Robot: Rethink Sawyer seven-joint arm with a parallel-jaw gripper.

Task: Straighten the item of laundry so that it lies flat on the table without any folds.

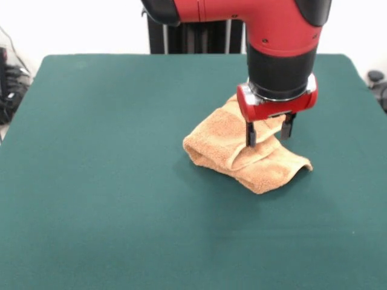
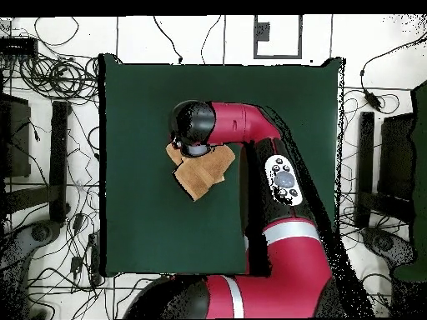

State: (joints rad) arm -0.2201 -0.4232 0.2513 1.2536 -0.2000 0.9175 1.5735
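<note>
The item of laundry (image 1: pixel 233 148) is a tan-orange terry towel, bunched and folded over itself right of the middle of the dark green table (image 1: pixel 97 181). Its near right corner arches up off the cloth. My gripper (image 1: pixel 269 134) hangs straight down over the towel's upper right part, open, with both dark fingertips (image 1: pixel 251 136) at the level of the top folds and nothing clamped between them. In the overhead view the arm's wrist covers the gripper and part of the towel (image 2: pixel 203 173), which lies a little left of the table's (image 2: pixel 133 225) middle.
The red arm (image 2: pixel 275 183) reaches across the table from the bottom edge of the overhead view. Cables and dark equipment (image 2: pixel 50 83) lie on the floor around the table. A dark stand (image 1: pixel 193 36) rises behind the far edge.
</note>
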